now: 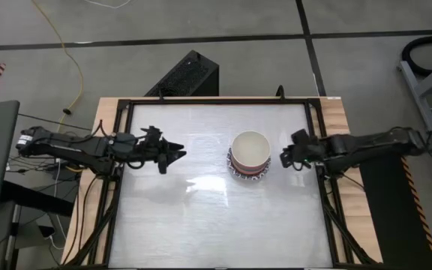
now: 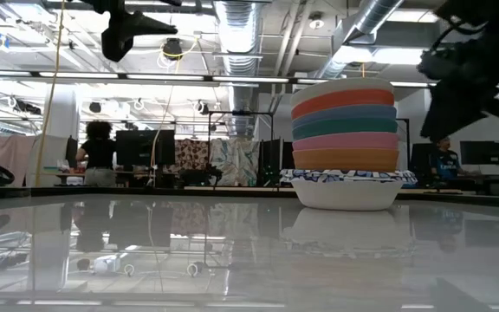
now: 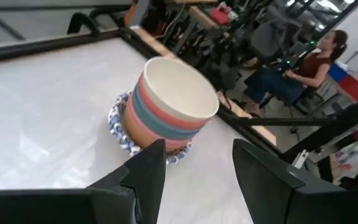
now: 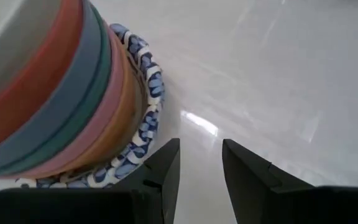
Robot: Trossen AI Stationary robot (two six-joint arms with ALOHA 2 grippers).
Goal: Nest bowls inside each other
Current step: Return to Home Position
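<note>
The bowls (image 1: 250, 155) stand nested in one stack right of the table's middle. A cream bowl (image 3: 180, 87) is on top, with red, blue, green, pink and orange rims below it. The bottom bowl (image 2: 346, 186), white with a blue-patterned rim, rests its base on the white table. My left gripper (image 1: 178, 155) hovers open to the left of the stack, pointing at it, with nothing between its fingers (image 3: 146, 177). My right gripper (image 1: 283, 159) hovers open just right of the stack, tipped down toward the patterned rim (image 4: 143, 93), and is empty.
A black frame rail (image 1: 216, 101) runs round the white tabletop (image 1: 201, 217), which is bare in front of and left of the stack. A black box (image 1: 186, 75) stands beyond the far edge. People (image 3: 303, 62) sit in the room behind.
</note>
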